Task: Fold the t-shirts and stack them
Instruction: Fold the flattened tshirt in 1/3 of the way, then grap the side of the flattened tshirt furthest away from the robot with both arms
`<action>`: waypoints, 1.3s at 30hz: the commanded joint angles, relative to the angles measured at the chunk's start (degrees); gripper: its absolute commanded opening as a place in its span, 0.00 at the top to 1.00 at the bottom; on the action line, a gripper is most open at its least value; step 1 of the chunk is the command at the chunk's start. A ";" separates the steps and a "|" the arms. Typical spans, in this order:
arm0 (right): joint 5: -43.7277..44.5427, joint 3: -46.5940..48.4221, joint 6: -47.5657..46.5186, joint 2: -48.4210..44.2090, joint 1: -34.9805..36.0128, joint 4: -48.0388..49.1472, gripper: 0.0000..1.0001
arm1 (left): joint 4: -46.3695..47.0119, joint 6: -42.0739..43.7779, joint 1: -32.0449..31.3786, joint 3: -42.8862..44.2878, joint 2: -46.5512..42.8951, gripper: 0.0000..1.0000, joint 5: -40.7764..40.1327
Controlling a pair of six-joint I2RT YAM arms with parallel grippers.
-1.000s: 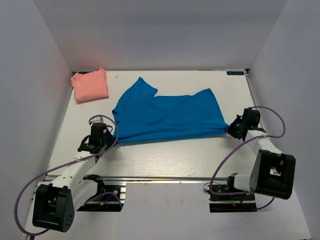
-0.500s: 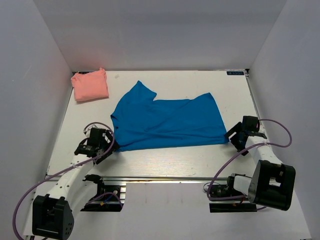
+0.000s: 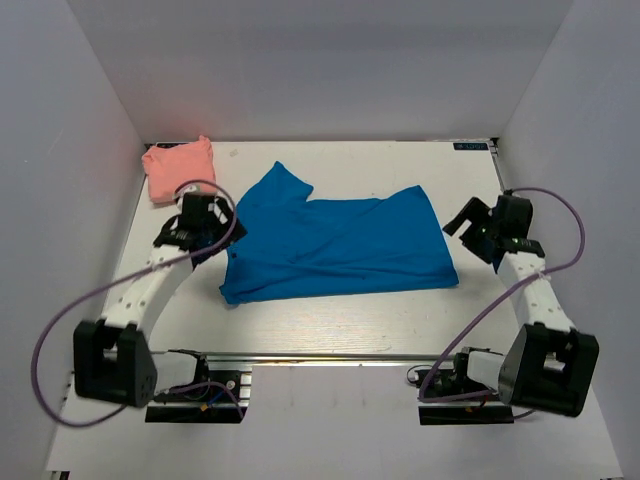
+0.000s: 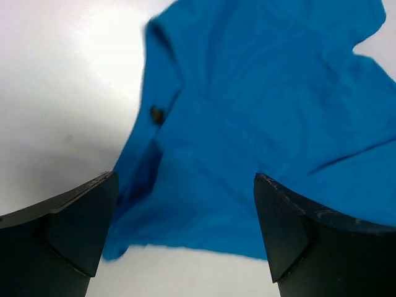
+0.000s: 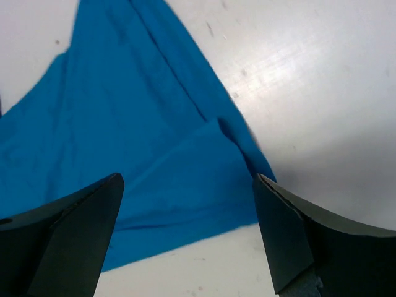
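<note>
The bright blue t-shirt (image 3: pixel 335 245) lies folded in half and spread flat across the middle of the table. It fills most of the left wrist view (image 4: pixel 266 124) and the left part of the right wrist view (image 5: pixel 117 142). The salmon pink t-shirt (image 3: pixel 178 170) sits as a small square bundle in the far left corner. My left gripper (image 3: pixel 210 228) hovers open by the blue shirt's left edge (image 4: pixel 185 238), nothing between its fingers. My right gripper (image 3: pixel 474 230) is open just off the shirt's right edge (image 5: pixel 185 238), holding nothing.
White walls close in the table (image 3: pixel 330 320) on the left, back and right. A small dark label (image 3: pixel 470 146) sits at the far right corner. Both arms' purple cables (image 3: pixel 560 215) loop beside them. The arm bases stand along the near rail (image 3: pixel 320 356).
Both grippers opened and let go of the blue shirt, which now lies flat. Both arms then lifted and swung toward the far side, beside the shirt's upper edges.
</note>
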 commanded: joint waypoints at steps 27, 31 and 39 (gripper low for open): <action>6.03 67.32 -19.54 63.42 11.91 -0.23 0.10 | 11.83 31.11 -1.34 85.00 82.59 0.00 14.15; 8.13 72.52 -21.04 68.26 13.85 -2.52 0.10 | 11.30 33.12 -2.65 85.71 84.71 0.02 14.69; 10.86 69.28 -18.14 69.06 14.64 -3.31 0.18 | 10.68 37.53 -4.77 79.83 83.40 0.26 16.09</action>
